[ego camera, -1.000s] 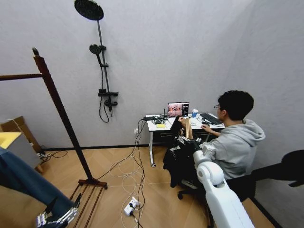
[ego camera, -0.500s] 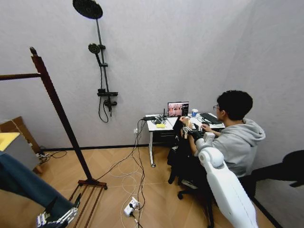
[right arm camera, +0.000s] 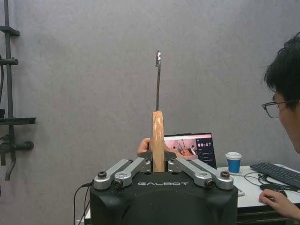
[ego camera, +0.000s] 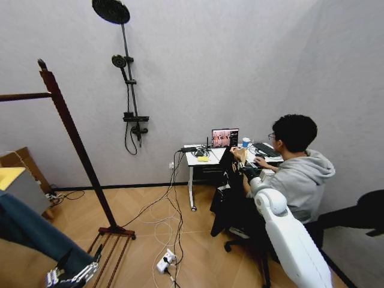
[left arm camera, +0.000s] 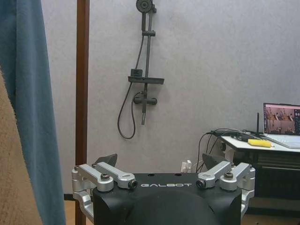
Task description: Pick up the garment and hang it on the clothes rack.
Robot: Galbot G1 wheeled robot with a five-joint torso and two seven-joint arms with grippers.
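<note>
Head view, left to right: clothes rack at left edge, bar bare; left gripper parked lower left, fingers spread, empty. Centre right, right gripper clamped on wooden hanger, garment dangling, well apart from rack. Pickup apparently done, hanging left. "GALBOT" legible on both wrists.

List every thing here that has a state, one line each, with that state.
right gripper: shut on the wooden hanger, raised near the desk.
garment: hanging below the right gripper, off the floor.
left gripper: open, empty, low beside the teal-blue shirt.
clothes rack: upright; visible bar bare.
laptop: open, screen lit.
</note>
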